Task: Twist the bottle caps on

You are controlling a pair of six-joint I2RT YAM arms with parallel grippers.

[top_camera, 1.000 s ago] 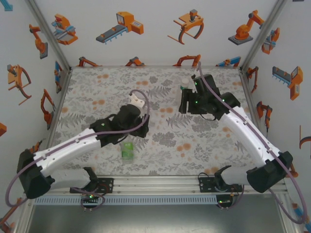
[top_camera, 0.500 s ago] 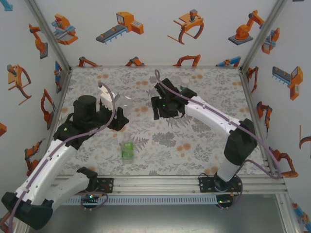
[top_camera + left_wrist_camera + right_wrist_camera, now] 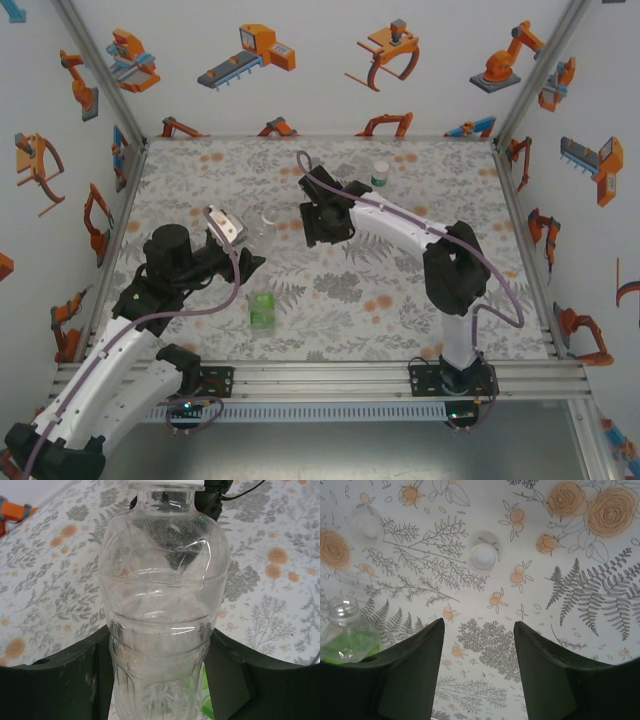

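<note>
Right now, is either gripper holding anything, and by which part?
The left gripper clamps the clear bottle around its lower body; the right gripper holds nothing.

Glossy, transparent, creased plastic on the clear bottle. Matt black plastic fingers either side of that bottle. Matt printed mat behind that bottle. Smooth white plastic cap, faintly glossy.

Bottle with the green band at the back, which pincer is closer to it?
Right. The right pincer, open, is a little to the left of the green-banded bottle. The left pincer, gripping a clear bottle, is much farther left.
</note>
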